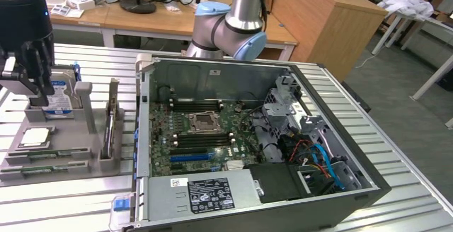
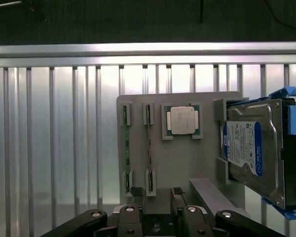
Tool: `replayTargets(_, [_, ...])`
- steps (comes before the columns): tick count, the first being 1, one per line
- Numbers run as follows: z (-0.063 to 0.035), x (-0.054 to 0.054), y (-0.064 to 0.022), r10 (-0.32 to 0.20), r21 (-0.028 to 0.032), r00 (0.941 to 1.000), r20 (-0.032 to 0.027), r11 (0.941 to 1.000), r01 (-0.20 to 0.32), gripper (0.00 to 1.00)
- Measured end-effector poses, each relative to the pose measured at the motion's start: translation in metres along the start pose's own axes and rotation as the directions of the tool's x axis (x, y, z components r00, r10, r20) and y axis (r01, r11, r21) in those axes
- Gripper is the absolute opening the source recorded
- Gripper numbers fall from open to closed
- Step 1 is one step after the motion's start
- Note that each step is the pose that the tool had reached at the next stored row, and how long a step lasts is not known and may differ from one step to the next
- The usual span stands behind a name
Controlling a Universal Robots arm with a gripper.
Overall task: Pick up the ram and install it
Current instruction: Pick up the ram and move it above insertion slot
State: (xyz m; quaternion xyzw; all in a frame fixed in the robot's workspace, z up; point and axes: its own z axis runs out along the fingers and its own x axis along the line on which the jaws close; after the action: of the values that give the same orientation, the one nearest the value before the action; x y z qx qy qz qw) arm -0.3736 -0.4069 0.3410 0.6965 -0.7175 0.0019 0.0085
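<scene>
Green ram (image 2: 149, 148) in grey holder (image 2: 185, 165), gripper (image 2: 156, 192) jaws open, blue-labelled hard drive (image 2: 246, 153) beside

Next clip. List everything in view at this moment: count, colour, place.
ram: two sticks, green, on edge in the fixture's slots
processor chip: one, silver, in the fixture's pocket beside the ram
hard drive: one, silver with a blue label, upright in the fixture
fixture: one, grey, on the table at the exterior view's left
computer case: one, dark, open, mid-table
motherboard: one, green, inside the case
table: one, slatted metal, under everything
desk: wooden, behind the table
robot arm: one, silver and blue, behind the case
jaws: open, empty, above the fixture
</scene>
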Motion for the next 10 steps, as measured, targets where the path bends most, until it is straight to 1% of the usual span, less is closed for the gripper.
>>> replayTargets(10, [0.0059,-0.0001,0.0000,0.000,0.0000,1.0000,0.0000,1.0000,0.000,0.36])
